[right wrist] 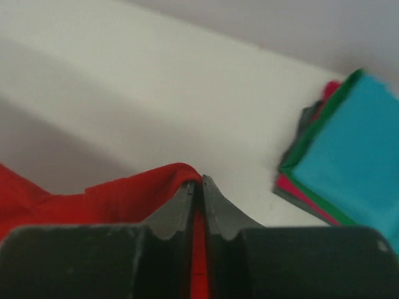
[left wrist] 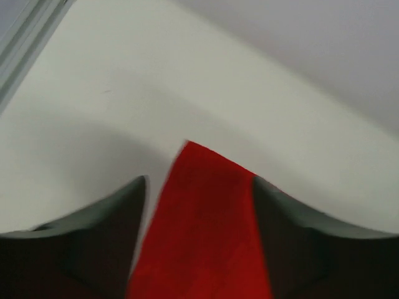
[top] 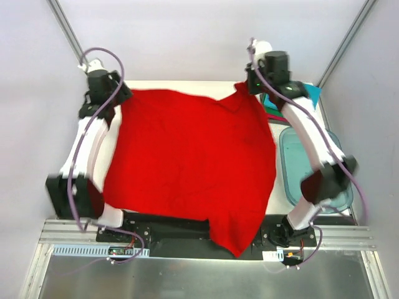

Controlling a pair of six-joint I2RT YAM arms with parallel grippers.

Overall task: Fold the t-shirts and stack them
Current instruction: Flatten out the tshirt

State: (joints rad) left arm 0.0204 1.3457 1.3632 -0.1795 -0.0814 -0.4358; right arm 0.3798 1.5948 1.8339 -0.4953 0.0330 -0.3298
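While the right gripper [right wrist: 196, 185] clamps its far-right corner and the left gripper [left wrist: 198, 182] stands with jaws apart around its far-left corner, the red t-shirt [top: 187, 162] covers the table [top: 187, 85], long axis running left to right.

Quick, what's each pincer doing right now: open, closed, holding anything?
Left pincer: open, with the red shirt lying in the gap.
Right pincer: closed, pinching the red shirt's edge.
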